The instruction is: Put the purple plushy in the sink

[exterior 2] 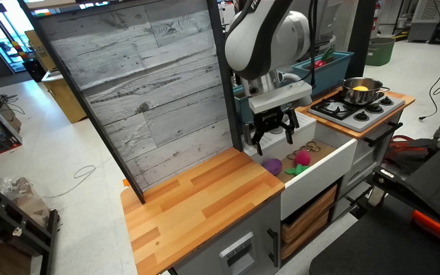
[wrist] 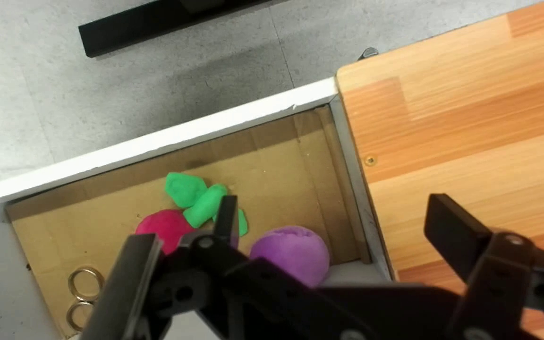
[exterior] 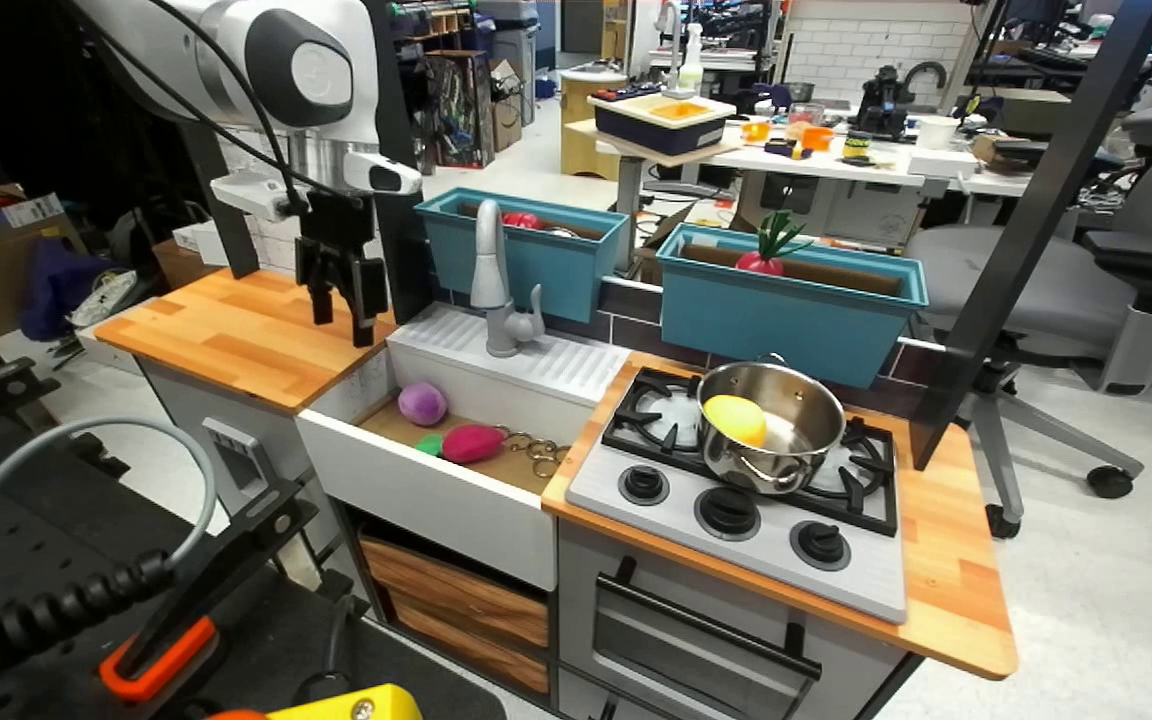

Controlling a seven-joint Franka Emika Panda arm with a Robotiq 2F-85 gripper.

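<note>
The purple plushy (exterior: 423,404) lies on the brown floor of the white sink (exterior: 426,500), in the corner by the wooden counter. In an exterior view the plushy (exterior 2: 272,166) is near the sink's end wall, and the sink (exterior 2: 319,179) opens beneath my arm. My gripper (exterior: 344,320) is open and empty, and hangs above the sink's counter-side end, higher than the plushy; it also shows in an exterior view (exterior 2: 274,146). In the wrist view the plushy (wrist: 295,252) is below the open jaws (wrist: 333,208), its lower part hidden by the gripper's linkage.
A pink vegetable with green leaves (exterior: 473,443) and metal rings (exterior: 541,455) also lie in the sink. The grey faucet (exterior: 496,290) stands behind it. A steel pot (exterior: 771,430) with a yellow item sits on the stove. Teal bins (exterior: 786,310) hang behind. A dark post (exterior 2: 225,76) stands near the arm.
</note>
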